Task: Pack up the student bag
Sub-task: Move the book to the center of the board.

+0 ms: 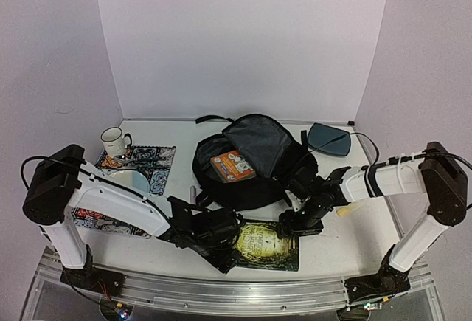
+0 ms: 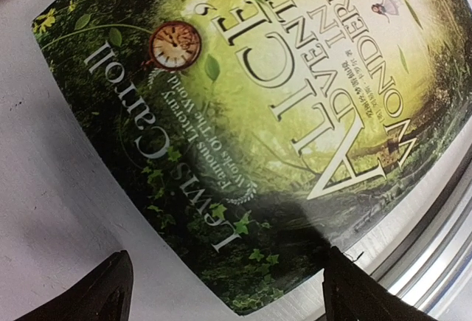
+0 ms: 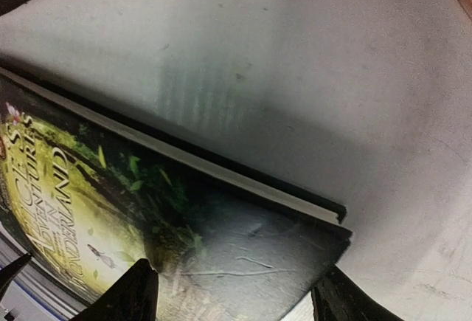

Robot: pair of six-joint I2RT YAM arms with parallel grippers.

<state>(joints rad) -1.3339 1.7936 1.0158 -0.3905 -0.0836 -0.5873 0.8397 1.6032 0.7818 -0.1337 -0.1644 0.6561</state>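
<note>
The student bag (image 1: 254,160), a black backpack, lies open mid-table with an orange box (image 1: 232,165) inside it. In front of it a green "Alice's Adventures in Wonderland" book (image 1: 270,246) lies flat on the table. My left gripper (image 1: 225,253) hovers open over the book's near left corner (image 2: 251,291); its dark fingers (image 2: 110,291) stand wide apart with nothing between them. My right gripper (image 1: 293,223) is open over the book's far right corner (image 3: 295,240), one finger (image 3: 136,295) over the cover and the other past its edge.
A white mug (image 1: 113,140) and a patterned placemat (image 1: 150,163) sit at the far left. A plate (image 1: 92,221) lies under my left arm. A blue-grey tray (image 1: 330,138) lies at the back right. A metal rail (image 1: 236,293) runs along the near table edge.
</note>
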